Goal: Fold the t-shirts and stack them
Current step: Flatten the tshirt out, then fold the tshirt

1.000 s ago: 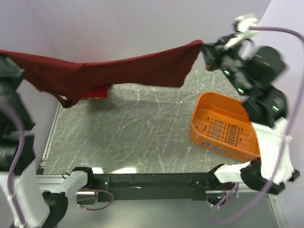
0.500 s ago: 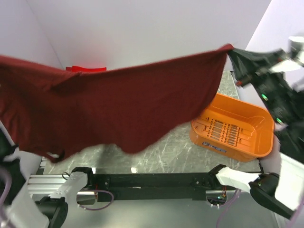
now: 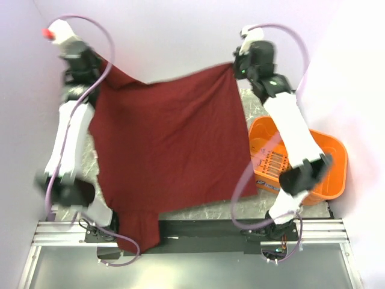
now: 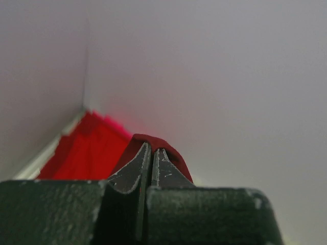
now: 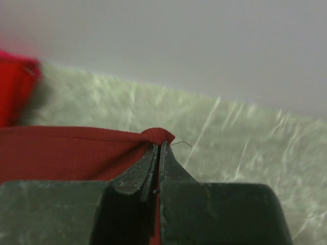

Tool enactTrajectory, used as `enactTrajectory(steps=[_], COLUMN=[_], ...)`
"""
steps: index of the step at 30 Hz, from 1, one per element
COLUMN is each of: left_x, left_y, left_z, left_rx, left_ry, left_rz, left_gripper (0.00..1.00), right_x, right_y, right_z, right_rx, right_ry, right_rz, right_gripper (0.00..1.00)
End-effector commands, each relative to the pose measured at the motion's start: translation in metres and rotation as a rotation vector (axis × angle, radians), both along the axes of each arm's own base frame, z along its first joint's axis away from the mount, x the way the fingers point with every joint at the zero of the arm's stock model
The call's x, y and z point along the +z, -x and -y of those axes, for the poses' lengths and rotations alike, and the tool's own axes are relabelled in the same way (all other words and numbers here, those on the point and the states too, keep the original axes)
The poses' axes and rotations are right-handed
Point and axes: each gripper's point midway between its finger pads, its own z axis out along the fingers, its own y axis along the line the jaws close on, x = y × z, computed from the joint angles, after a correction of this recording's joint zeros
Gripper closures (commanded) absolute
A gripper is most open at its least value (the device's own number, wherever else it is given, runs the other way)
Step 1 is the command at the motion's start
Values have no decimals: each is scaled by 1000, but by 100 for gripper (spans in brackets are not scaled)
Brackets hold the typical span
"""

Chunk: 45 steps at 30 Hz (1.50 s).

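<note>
maroon t-shirt (image 3: pixel 168 150): hung spread across frame centre, sleeve trailing over bottom rail (image 3: pixel 198 229). left gripper (image 3: pixel 105 62), right gripper (image 3: pixel 236 65): each pinched a top corner, upper frame. step judged: laying flat; next needed even lowering, release.

The maroon tee (image 3: pixel 168 144) is plain and dark, the red tee (image 4: pixel 82 148) bright. The basket (image 3: pixel 334 165) is orange, the table (image 5: pixel 245 148) white-veined grey, and my fingers (image 5: pixel 134 178) black.

maroon t-shirt (image 3: pixel 168 138) spread wide, far corners pinched
</note>
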Motion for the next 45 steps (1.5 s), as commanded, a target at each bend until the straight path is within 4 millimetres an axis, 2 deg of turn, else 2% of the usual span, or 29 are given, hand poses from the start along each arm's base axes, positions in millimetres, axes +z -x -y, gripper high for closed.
enactTrajectory(steps=[1, 2, 3, 4, 5, 6, 7, 8, 9, 10, 12, 16, 22, 30, 36, 42, 45], left_x=[-56, -97, -108, -124, -161, -167, -178, -196, -204, -210, -221, -232, -230, -231, -232, -239, -238], left_y=[-58, -83, -96, -107, -124, -133, -140, -150, -153, -156, -160, -158, -138, -77, -34, 10, 29], left_z=[10, 10, 13, 14, 15, 16, 20, 21, 22, 24, 24, 22, 22, 21, 16, 5, 6], left_rx=[-97, -108, -125, -135, -143, -150, -163, -174, -180, -186, -186, -169, -154, -104, -30, 73, 87], left_ry=[-16, -4, -1, 4, 14, 19, 26, 37, 40, 41, 48, 56, 99, 211, 312, 375, 417], left_rz=[-82, -158, -175, -200, -262, -269, -287, -318, -328, -333, -337, -357, -355, -342, -318, -312, -306], left_gripper=[99, 99, 99, 99, 99, 99, 99, 99, 99, 99, 99, 99, 99, 99, 99, 99, 99], right_x=[-33, -48, -80, -95, -109, -146, -145, -153, -175, -172, -177, -185, -192, -193, -191, -181, -182], right_y=[-39, -51, -70, -79, -87, -101, -109, -115, -122, -128, -132, -127, -120, -112, -119, -123, -123], right_z=[-8, -3, -5, -8, -8, -3, -5, -3, -3, 2, -1, -4, -2, -1, 15, 1, -4], right_rx=[29, 15, 17, 37, 37, 34, 48, 48, 53, 54, 87, 149, 162, 182, 104, 189, 221], right_ry=[-58, -61, -53, -63, -83, -85, -113, -119, -121, -124, -123, -85, -48, 13, 66, 57, 57], right_rz=[-28, -58, -120, -150, -182, -251, -248, -260, -297, -284, -278, -264, -283, -276, -260, -210, -202], right_gripper=[100, 100, 100, 100, 100, 100, 100, 100, 100, 100, 100, 100, 100, 100, 100, 100, 100])
